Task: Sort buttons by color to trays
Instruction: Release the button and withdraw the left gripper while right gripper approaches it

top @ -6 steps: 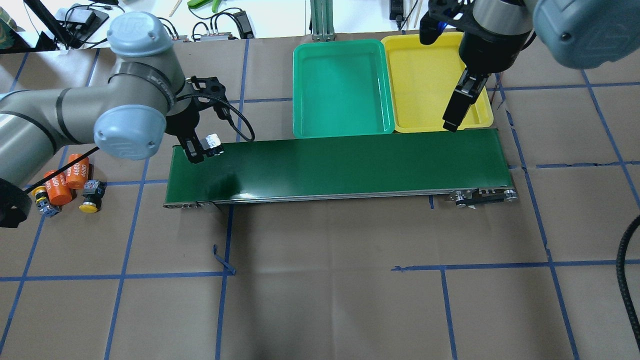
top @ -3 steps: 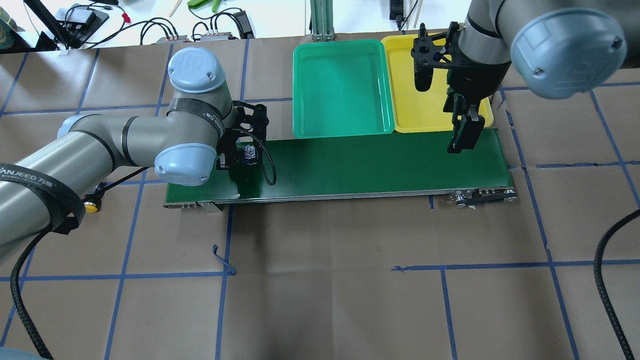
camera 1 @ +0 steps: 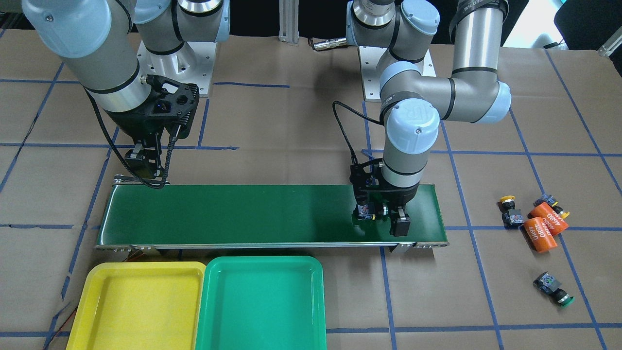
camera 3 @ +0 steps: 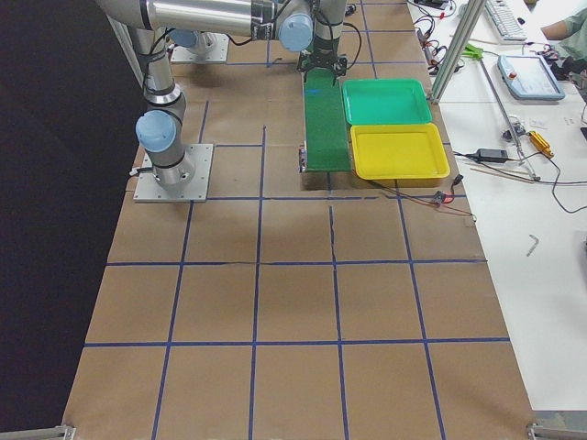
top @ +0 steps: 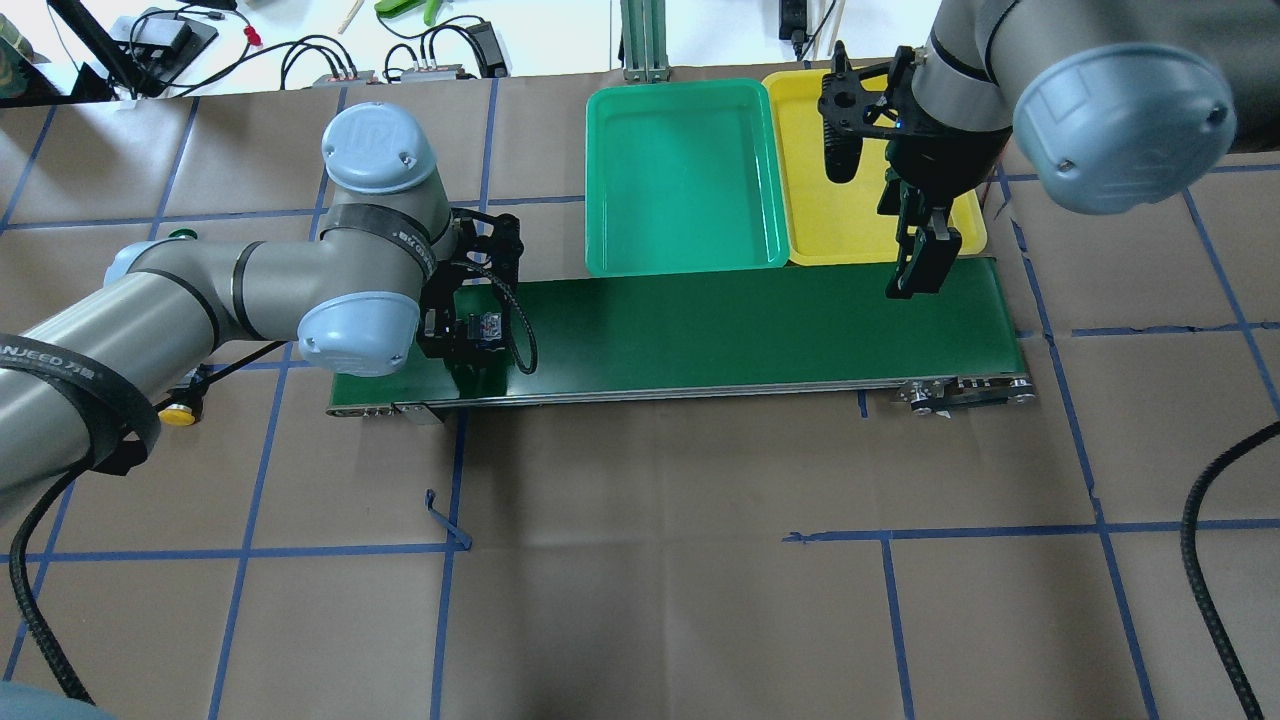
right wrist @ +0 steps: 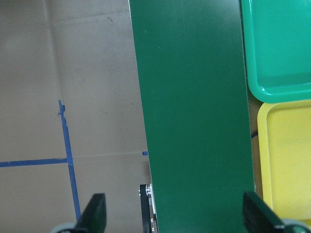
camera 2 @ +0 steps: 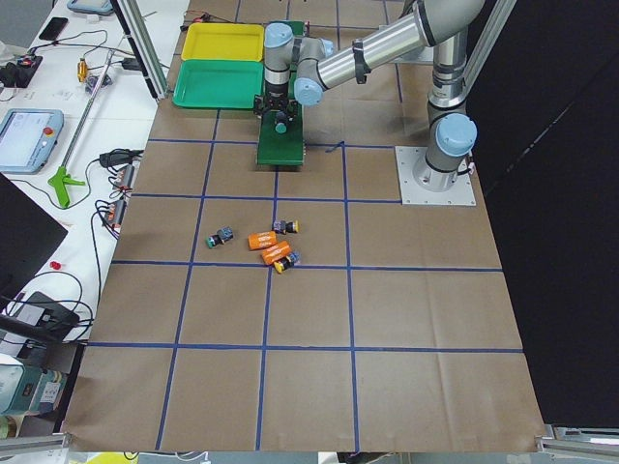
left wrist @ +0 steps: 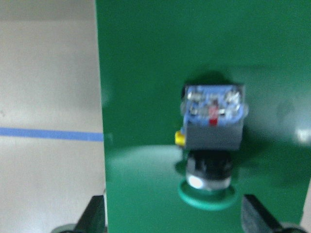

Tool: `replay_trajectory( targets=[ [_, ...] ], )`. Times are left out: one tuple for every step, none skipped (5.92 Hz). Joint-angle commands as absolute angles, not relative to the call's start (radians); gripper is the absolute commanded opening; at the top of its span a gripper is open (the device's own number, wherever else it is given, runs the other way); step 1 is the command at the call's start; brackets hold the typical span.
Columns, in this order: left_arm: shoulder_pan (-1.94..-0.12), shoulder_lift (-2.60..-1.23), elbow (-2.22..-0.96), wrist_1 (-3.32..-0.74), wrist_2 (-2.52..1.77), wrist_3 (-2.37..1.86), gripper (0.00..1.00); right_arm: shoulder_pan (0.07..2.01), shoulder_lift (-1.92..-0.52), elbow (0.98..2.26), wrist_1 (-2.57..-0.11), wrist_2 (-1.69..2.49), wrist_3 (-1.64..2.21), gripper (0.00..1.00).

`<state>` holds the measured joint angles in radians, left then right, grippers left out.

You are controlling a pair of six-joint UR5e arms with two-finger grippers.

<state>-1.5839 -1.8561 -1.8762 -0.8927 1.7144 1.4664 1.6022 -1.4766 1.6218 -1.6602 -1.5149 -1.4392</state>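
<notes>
On the conveyor belt (top: pixel 720 320), a green button (left wrist: pixel 212 141) lies between the left jaws, spread wide; the right jaws gape above the belt's opposite end.

left tool (camera 1: pixel 382 219): pointing down, jaws apart | right tool (camera 1: pixel 145 170): pointing down, jaws apart

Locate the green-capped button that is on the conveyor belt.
The green-capped button lies at the left end of the conveyor belt in the overhead view, under the left claw, whose fingers stand open on either side of it.
</notes>
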Motion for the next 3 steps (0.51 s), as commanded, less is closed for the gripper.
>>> replay_trajectory(
  targets=[
    [-1.388,-1.803,-1.878,-0.897,1.717,1.415,0.99,1.617,-1.482,1.637,-1.661,-1.506,-1.437,1.0],
    [-1.34,-1.769,-1.882,-0.893,1.723,1.378,0.99,1.658,-1.47,1.638,-1.673,-1.509,-1.434,1.0],
    [-1.256,-1.779,-1.885,-0.89,1.723,1.21,0.99,1.683,-1.467,1.64,-1.677,-1.508,-1.401,1.0]
  ],
)
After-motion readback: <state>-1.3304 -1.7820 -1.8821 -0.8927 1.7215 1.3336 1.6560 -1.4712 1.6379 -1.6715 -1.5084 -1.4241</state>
